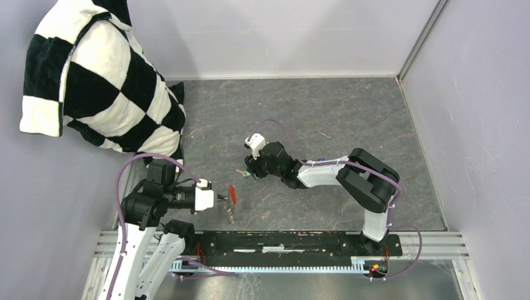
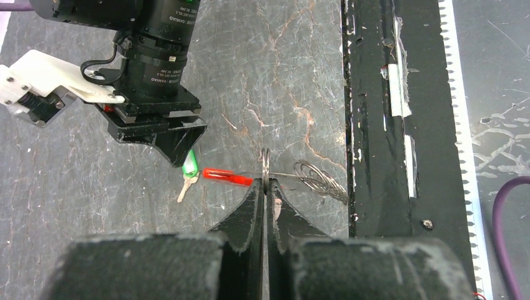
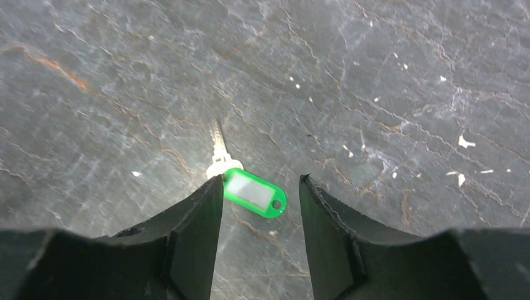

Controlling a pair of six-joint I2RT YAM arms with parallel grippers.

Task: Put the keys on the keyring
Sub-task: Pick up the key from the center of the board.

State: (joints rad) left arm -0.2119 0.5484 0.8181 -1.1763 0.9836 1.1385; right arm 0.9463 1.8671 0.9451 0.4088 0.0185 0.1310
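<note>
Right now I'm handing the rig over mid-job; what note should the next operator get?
Left claw: shut on the keyring, ring upright, red tag and grey strap on either side.
Right claw: open, straddling the green key, which lies flat on the table, not gripped.
Blue key: not clearly visible.
Done: ring held. No key on it.
Left: grasp the green key, thread it, then the blue one.

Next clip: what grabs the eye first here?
The black-and-white checkered cushion at the far left corner dominates the top view. Near the arms, the left gripper is shut on the keyring with its red tag, while the open right gripper hangs over the green key on the table.
</note>
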